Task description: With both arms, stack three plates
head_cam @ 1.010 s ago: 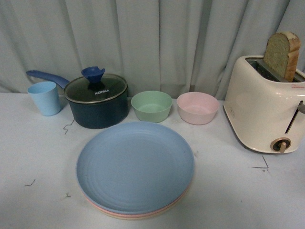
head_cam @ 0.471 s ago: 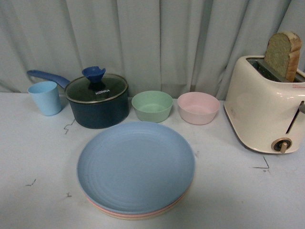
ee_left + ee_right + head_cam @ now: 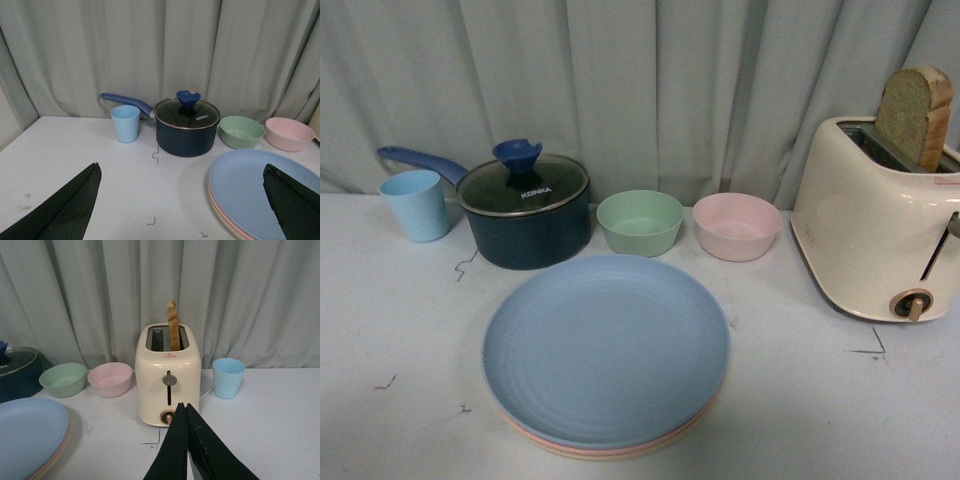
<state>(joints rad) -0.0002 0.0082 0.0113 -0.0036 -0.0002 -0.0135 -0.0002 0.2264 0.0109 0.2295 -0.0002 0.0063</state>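
The three plates lie in one stack near the front of the table. The light blue plate (image 3: 605,345) is on top, with a pink rim (image 3: 535,437) and a beige rim (image 3: 582,455) showing under it. In the left wrist view the blue plate (image 3: 245,190) lies near one fingertip, and my left gripper (image 3: 182,172) is open and empty above the table. In the right wrist view the stack (image 3: 27,437) sits off to the side, and my right gripper (image 3: 184,407) is shut with nothing in it, in front of the toaster. Neither arm shows in the front view.
Behind the stack stand a dark blue lidded pot (image 3: 524,210), a blue cup (image 3: 415,205), a green bowl (image 3: 639,222) and a pink bowl (image 3: 736,226). A cream toaster (image 3: 875,230) with bread is at the right. Another blue cup (image 3: 228,377) stands beside the toaster.
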